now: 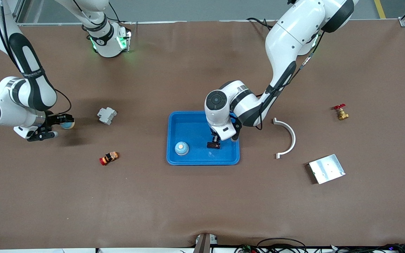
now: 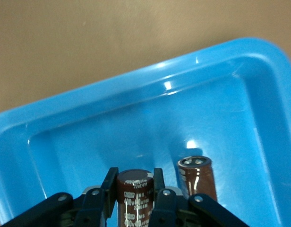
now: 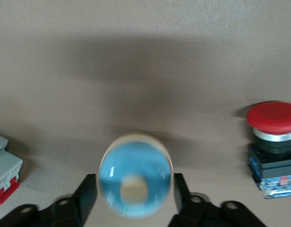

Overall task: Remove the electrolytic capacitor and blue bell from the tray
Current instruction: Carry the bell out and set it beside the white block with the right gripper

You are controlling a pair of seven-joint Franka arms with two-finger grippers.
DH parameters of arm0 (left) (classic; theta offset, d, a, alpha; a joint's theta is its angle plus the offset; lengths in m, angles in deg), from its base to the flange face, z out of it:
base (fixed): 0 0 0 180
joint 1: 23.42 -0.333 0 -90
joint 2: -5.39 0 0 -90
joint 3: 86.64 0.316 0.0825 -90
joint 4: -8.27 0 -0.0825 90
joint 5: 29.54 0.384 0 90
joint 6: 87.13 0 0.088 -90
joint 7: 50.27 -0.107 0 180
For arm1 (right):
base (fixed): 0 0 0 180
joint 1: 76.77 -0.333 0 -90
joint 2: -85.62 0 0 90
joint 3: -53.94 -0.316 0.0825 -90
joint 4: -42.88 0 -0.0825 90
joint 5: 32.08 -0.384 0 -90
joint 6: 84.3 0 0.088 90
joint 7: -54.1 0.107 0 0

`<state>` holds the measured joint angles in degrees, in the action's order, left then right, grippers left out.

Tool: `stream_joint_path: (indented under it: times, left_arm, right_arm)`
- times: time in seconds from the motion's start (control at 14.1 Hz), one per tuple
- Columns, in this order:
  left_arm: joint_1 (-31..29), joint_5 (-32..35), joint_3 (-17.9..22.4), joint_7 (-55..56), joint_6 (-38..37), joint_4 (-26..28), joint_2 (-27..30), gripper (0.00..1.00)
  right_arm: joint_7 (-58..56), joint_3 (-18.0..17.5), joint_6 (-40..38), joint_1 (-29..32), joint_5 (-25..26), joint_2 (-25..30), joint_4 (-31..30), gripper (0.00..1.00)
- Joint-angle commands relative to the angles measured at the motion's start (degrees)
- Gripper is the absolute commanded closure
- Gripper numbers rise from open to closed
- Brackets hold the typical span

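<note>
A blue tray [image 1: 188, 130] sits mid-table. A blue bell with a cream button [image 1: 181, 148] stands in its near corner, toward the right arm's end. My left gripper [image 1: 216, 138] is inside the tray, shut on a brown capacitor [image 2: 134, 194], which it holds on its side just above the tray floor [image 2: 136, 123]. A second brown capacitor [image 2: 197, 177] rests in the tray beside it and shows in the front view [image 1: 213, 145]. My right gripper [image 1: 59, 125] is at the right arm's end of the table, shut on another blue bell [image 1: 68, 123] just above the tabletop. That bell also shows in the right wrist view [image 3: 135, 182].
A grey circuit breaker [image 1: 107, 115] and a red push button [image 1: 109, 158] lie between the right gripper and the tray. Toward the left arm's end are a white curved bracket [image 1: 287, 137], a metal plate [image 1: 326, 168] and a brass valve [image 1: 341, 112].
</note>
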<state>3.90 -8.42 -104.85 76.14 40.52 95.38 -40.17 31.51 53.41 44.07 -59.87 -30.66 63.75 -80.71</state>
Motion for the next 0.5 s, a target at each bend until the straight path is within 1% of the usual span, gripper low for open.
stream_joint_path:
  times: [0.0, 0.07, 0.14, 0.28, 0.43]
  left_arm:
    - [0.01, 0.58, 0.19, -2.39, -2.14, 0.52, 3.37, 1.00]
    - [0.01, 0.58, 0.10, -3.26, -2.14, 0.52, 4.16, 1.00]
    - [0.01, 0.41, 0.10, -4.93, -2.32, 0.52, 4.95, 1.00]
    - [-0.43, 0.32, 0.10, -9.40, -5.64, 0.69, 6.01, 1.00]
    - [-1.57, 0.32, -0.07, -17.38, -8.37, 1.13, 7.06, 1.00]
  right_arm:
    - [1.68, -0.26, -0.22, 0.06, 0.78, -0.55, 0.71, 0.00]
    - [2.02, -0.26, -1.71, 0.06, 0.78, -0.55, 1.68, 0.00]
    - [2.20, -0.44, -5.03, 0.06, 0.78, -0.55, 3.95, 0.00]
    - [2.38, -0.61, -13.46, -1.34, 0.35, -0.55, 10.27, 0.00]
    - [4.21, -0.70, -15.60, -3.35, -1.58, -0.20, 12.66, 0.00]
